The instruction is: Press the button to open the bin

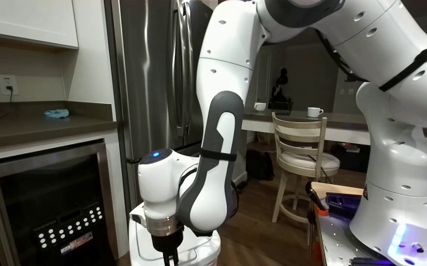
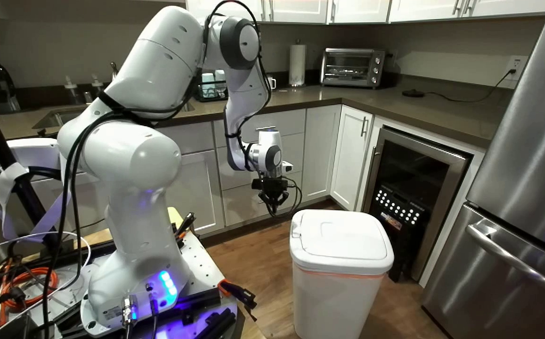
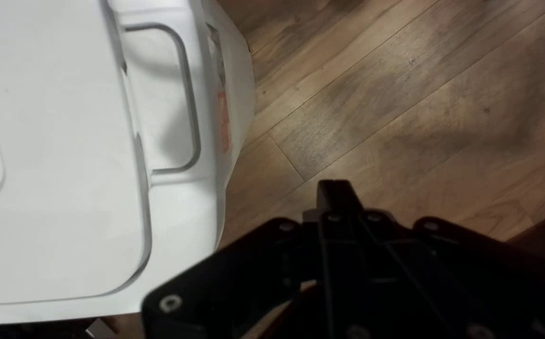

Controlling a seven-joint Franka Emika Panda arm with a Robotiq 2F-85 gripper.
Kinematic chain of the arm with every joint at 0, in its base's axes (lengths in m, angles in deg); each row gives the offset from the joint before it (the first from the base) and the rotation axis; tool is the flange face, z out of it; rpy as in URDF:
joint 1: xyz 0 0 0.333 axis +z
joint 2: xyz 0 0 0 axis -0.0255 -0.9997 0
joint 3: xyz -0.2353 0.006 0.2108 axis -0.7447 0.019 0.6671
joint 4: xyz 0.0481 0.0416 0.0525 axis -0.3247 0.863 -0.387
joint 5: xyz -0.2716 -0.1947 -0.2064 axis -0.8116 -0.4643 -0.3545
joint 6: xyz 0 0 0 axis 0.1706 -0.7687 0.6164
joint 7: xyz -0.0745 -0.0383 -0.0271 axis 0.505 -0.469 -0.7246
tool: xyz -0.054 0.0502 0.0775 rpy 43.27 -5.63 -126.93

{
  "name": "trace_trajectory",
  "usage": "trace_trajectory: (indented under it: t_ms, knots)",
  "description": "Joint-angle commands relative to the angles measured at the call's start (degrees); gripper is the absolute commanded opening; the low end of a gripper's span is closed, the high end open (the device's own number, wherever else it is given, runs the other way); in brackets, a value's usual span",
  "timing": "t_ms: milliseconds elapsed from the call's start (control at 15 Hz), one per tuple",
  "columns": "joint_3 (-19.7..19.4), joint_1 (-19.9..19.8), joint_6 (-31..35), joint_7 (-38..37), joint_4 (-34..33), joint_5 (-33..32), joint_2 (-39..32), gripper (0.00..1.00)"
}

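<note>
Floorboards (image 3: 371,117) bear the bin (image 2: 339,287) beside the hand (image 3: 334,188).

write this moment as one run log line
gripper: shut, over floor beside bin | contact: none | lid: closed | opening: not yet done

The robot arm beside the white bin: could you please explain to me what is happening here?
A robot arm holds its gripper, shut and empty, beside the white bin without touching it. The bin's lid is down. The job is to open the bin; the inset panel at one edge of the lid is probably the button to press, and nothing presses it yet.
</note>
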Motion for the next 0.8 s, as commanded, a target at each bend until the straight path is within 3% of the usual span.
trace_trajectory:
  t_ms: [0,133,333,600,733]
  knots:
    - [-5.0,4.7,-1.3,-5.7,3.0,-3.7,3.6,0.01]
    - [-7.6,6.5,-1.7,-8.1,2.2,-5.1,2.5,0.01]
    - [-8.7,5.2,-2.3,-8.8,0.5,-5.7,-0.5,0.01]
    - [-7.5,-0.4,-1.5,-6.1,-4.1,-4.5,-8.3,0.01]
    - [-8.9,-1.3,1.2,-5.8,-7.4,-5.4,-13.9,0.01]
